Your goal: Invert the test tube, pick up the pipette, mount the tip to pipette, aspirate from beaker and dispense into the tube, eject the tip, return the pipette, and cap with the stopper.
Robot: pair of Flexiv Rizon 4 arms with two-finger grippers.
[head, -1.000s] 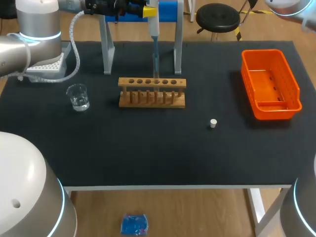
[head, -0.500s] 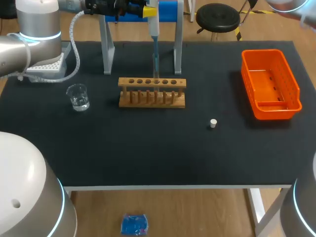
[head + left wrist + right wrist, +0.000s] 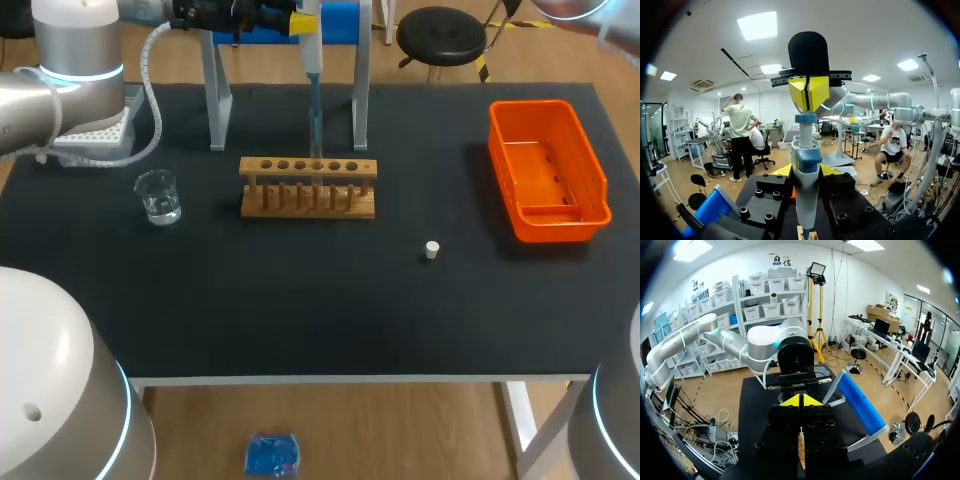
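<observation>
Your left gripper (image 3: 806, 171) is clamped on the pipette (image 3: 312, 55), holding it upright — its tip down at the wooden rack (image 3: 308, 190). Your right gripper (image 3: 800, 400) (fingers pinched together) sits at the pipette's top, pointing down at a slant.

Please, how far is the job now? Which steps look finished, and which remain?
Done, it seems: the pipette is picked up and held in the left claw. In hand: its thin lower end points down at the rack, and the shut right claw sits at its top button, so probably dispensing. Left: eject the tip, return the pipette, and cap; the stopper lies loose on the table.
</observation>
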